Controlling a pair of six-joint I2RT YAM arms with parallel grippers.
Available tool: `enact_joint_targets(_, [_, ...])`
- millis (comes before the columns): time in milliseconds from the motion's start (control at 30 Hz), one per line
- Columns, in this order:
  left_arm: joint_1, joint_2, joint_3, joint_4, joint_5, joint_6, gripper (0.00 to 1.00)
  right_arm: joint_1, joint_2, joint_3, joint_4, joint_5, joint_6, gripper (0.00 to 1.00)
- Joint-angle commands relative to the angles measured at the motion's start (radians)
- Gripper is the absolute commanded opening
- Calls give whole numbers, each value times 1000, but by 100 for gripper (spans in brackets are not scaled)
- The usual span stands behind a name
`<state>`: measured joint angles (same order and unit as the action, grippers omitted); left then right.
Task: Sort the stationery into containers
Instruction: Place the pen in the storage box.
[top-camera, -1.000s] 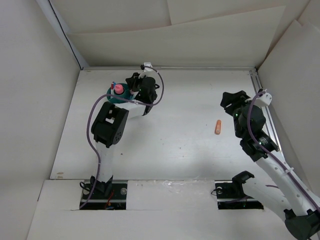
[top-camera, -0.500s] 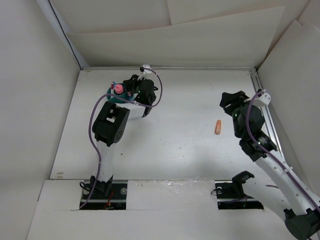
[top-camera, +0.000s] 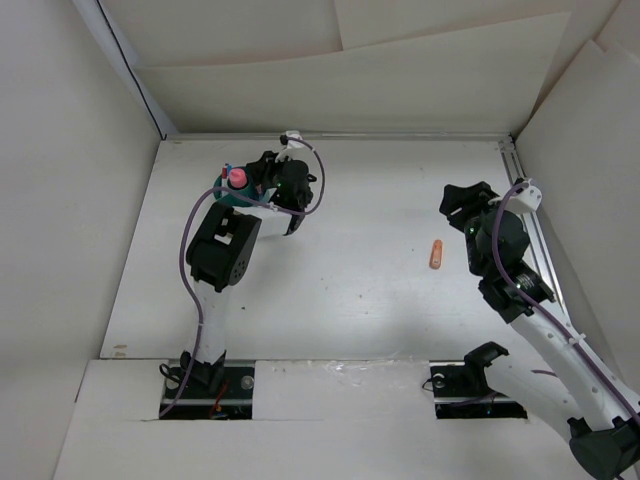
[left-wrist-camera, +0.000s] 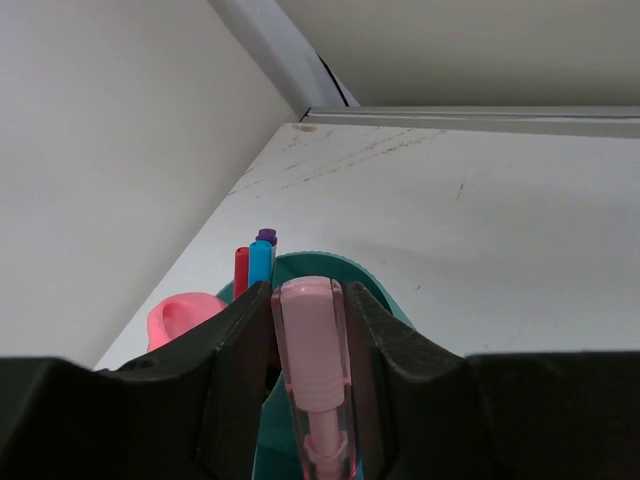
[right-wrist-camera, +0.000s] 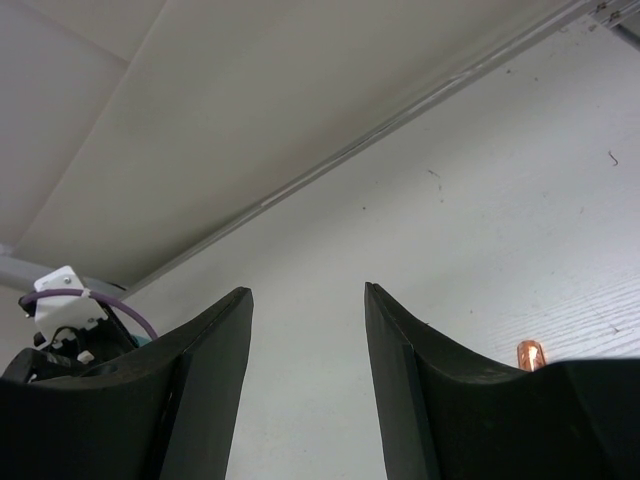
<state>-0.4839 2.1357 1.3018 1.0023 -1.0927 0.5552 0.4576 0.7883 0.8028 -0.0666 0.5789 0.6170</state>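
My left gripper (left-wrist-camera: 309, 300) is shut on a pale pink marker (left-wrist-camera: 312, 360), held just beside the teal organiser cup (left-wrist-camera: 375, 292) at the table's far left (top-camera: 228, 192). The cup holds pens with red, blue and purple caps (left-wrist-camera: 258, 258) and a chunky pink piece (left-wrist-camera: 180, 318), which also shows from above (top-camera: 237, 178). An orange marker (top-camera: 436, 254) lies on the table at right, and its tip shows in the right wrist view (right-wrist-camera: 531, 354). My right gripper (right-wrist-camera: 308, 300) is open and empty, above the table to the right of the orange marker (top-camera: 458, 203).
White walls enclose the table on the left, back and right. A metal rail (top-camera: 520, 215) runs along the right edge beside the right arm. A purple cable loops over the left arm (top-camera: 310, 175).
The left gripper has barely moved, still holding the pink marker. The right arm has barely moved.
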Motion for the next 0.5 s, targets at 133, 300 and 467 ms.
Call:
enact_joint_targets(133, [4, -45, 13, -13, -15, -40, 38, -7, -3, 3, 50, -7, -14, 55])
enact_joint_targets(300, [4, -63, 25, -13, -24, -40, 40, -7, -12, 3, 50, -7, -23, 55])
enact_joint_targets(467, [-45, -138, 140, -192, -3, -148, 39, -7, -3, 3, 50, -7, -23, 55])
